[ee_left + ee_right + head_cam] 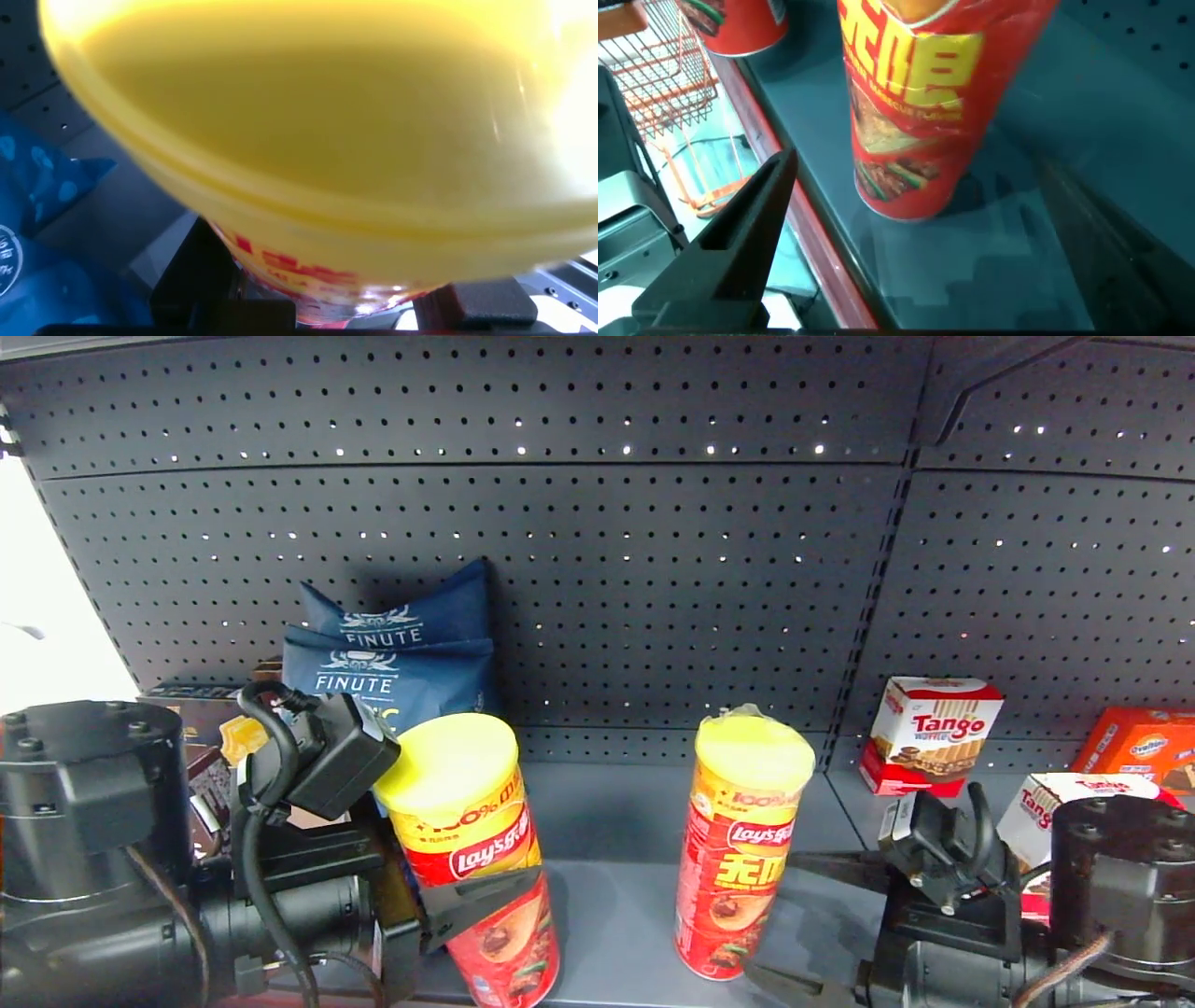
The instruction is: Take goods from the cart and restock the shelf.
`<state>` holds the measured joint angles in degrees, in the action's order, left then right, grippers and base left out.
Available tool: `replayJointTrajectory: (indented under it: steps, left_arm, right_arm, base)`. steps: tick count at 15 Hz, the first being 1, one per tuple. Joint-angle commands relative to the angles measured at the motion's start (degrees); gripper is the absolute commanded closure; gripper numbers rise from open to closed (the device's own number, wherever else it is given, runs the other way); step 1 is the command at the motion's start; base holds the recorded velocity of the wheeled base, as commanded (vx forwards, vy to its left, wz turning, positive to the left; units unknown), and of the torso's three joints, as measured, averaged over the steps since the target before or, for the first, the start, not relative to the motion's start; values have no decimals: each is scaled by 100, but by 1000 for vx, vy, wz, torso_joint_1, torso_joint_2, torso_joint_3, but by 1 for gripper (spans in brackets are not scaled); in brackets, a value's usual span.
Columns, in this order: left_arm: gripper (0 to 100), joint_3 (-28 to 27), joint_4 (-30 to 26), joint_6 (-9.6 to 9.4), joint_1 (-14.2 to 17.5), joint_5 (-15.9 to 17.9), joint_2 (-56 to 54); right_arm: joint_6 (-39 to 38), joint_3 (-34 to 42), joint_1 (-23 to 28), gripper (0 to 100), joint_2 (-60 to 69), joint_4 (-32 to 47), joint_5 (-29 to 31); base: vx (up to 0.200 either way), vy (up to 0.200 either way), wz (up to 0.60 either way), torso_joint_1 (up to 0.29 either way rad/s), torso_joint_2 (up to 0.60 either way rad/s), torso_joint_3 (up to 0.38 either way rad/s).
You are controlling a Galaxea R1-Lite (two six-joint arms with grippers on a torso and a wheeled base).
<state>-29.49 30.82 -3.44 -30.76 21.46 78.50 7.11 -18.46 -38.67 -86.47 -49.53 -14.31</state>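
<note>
The left end effector [471,905] is clamped round the middle of a chip can [467,821] that leans at the front edge of the shelf [616,915]. Let go at that tilt, I'd say, it could tip off the lip or back into the blue bags [392,663] just behind. The right end effector [780,924] gapes wide around the second chip can [738,859], which stands upright and ungripped; a careless sweep could topple it, and the wafer boxes [929,733] crowd that side.

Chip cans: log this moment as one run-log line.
left gripper: shut on left chip can, shelf front | right gripper: open around right chip can | right chip can: upright on shelf
</note>
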Motion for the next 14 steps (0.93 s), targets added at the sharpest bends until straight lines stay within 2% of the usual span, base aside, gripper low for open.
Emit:
replayJointTrajectory:
  steps: [1, 7, 14]
  left_arm:
    - [100, -4, 3, 1, 0, -1, 8]
    - [100, 5, 3, 1, 0, -1, -1]
    - [100, -4, 3, 1, 0, -1, -1]
  right_arm:
    - [1, 61, 79, 0, 324, 14, -19]
    - [-43, 308, 334, 0, 956, 93, 78]
    - [-104, 316, 474, 0, 719, 101, 1159]
  base:
    - [0, 0, 0, 0, 0, 0]
    - [0, 0, 0, 0, 0, 0]
    - [0, 0, 0, 0, 0, 0]
